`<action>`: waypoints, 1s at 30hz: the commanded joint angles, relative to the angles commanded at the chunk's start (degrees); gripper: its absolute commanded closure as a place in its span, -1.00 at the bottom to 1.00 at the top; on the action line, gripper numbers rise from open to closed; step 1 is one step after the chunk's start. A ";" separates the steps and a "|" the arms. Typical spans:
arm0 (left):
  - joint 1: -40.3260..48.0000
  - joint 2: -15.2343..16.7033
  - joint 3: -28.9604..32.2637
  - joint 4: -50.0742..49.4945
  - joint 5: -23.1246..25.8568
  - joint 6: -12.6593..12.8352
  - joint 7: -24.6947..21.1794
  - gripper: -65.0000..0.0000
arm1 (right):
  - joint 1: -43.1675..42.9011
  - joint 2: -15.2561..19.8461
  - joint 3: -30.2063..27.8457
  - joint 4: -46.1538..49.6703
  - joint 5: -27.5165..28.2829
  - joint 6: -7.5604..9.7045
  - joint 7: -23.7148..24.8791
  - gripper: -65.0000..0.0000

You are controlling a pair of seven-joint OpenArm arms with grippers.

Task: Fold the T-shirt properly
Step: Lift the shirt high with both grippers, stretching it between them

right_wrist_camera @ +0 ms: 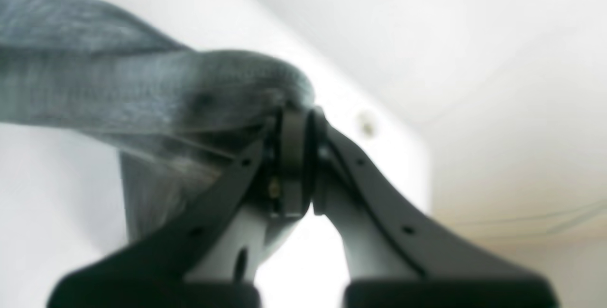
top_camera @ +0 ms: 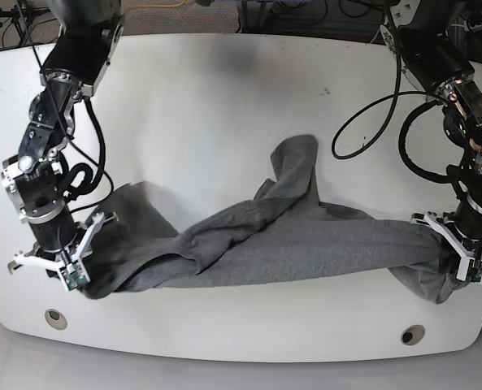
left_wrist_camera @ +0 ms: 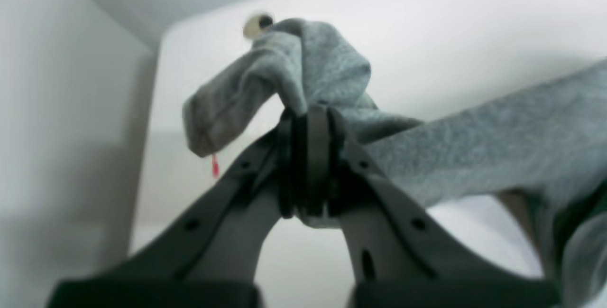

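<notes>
The grey T-shirt (top_camera: 289, 236) stretches in a twisted band across the front of the white table (top_camera: 224, 106), with one part reaching back toward the middle. My left gripper (top_camera: 458, 272) is at the right end of the band, shut on a bunch of the cloth. In the left wrist view the left gripper (left_wrist_camera: 310, 123) pinches a fold of the T-shirt (left_wrist_camera: 498, 146), lifted off the table. My right gripper (top_camera: 80, 272) is at the left end. Seen from the right wrist, the right gripper (right_wrist_camera: 296, 123) is shut on the T-shirt (right_wrist_camera: 95, 89).
Two round holes sit near the table's front edge, one at the left (top_camera: 55, 318) and one at the right (top_camera: 412, 335). A black cable (top_camera: 371, 130) loops above the table beside the right-hand arm. More cables lie behind the table's back edge.
</notes>
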 joint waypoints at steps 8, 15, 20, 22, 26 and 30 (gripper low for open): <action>-5.45 0.09 0.00 -0.35 0.09 3.34 0.00 1.00 | 8.44 2.81 -0.18 -2.81 0.00 0.00 -0.09 1.00; -13.27 0.26 0.00 -0.44 0.62 5.89 0.00 1.00 | 17.76 5.01 -3.25 -7.91 0.00 0.00 -1.23 1.00; -19.16 0.26 2.37 -0.44 3.96 5.89 0.09 1.00 | 24.09 6.42 -5.19 -11.52 0.00 0.00 -2.11 1.00; -21.36 0.26 3.34 -0.44 5.19 5.89 0.09 1.00 | 26.29 6.42 -5.54 -12.92 0.18 0.00 -2.11 1.00; -25.32 -0.09 4.04 -0.44 6.33 5.89 0.09 1.00 | 30.95 6.51 -5.98 -14.95 0.09 0.00 -2.20 1.00; -28.22 -0.26 4.04 -1.41 6.33 5.89 0.09 1.00 | 34.55 6.51 -5.98 -16.88 0.09 0.00 -2.29 1.00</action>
